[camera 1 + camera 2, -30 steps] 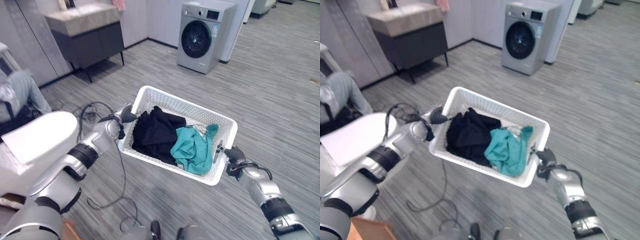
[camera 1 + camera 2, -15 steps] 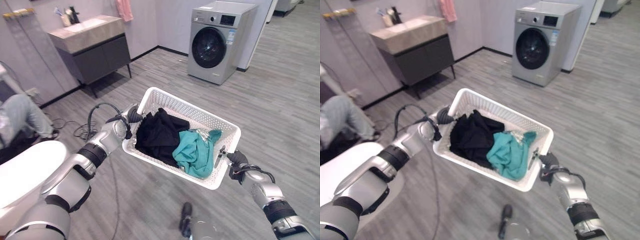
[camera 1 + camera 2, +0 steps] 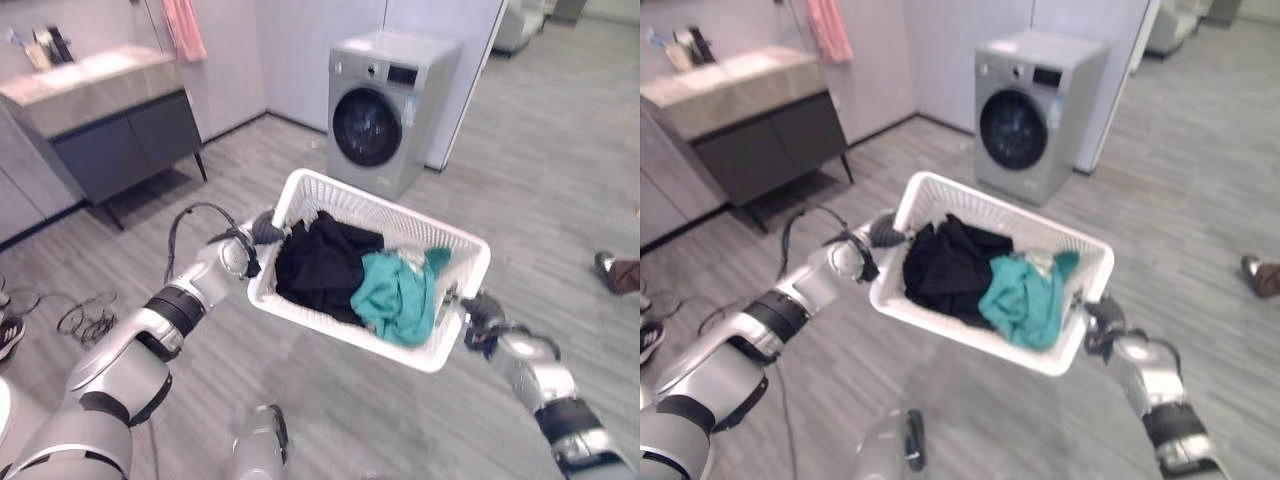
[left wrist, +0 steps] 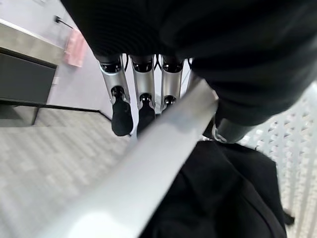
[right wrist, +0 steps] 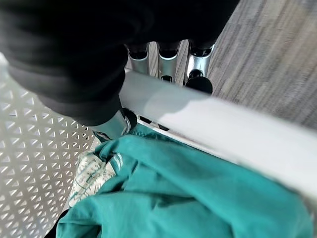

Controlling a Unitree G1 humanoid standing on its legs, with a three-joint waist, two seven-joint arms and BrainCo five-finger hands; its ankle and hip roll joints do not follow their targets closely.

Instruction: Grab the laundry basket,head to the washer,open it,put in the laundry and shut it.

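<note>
Laundry basket (image 3: 455,244), white and perforated, hangs between your two hands above the grey floor (image 3: 560,200). Your left hand (image 3: 263,229) has its fingers (image 4: 120,115) curled over one end rim, your right hand (image 3: 480,318) likewise on the other. Black clothes (image 3: 320,265) and a teal garment (image 3: 395,295) lie inside. Ahead stands the washer (image 3: 385,105), door closed

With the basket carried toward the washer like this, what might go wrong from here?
1. Each robot hand, left and right, pinches only the rim of the white basket; a slip at either end would likely tip it.
2. The teal garment is heaped against the rim on the right hand's side and may spill out.
3. The washer door looks shut; freeing a hand means setting the basket down first.
</note>
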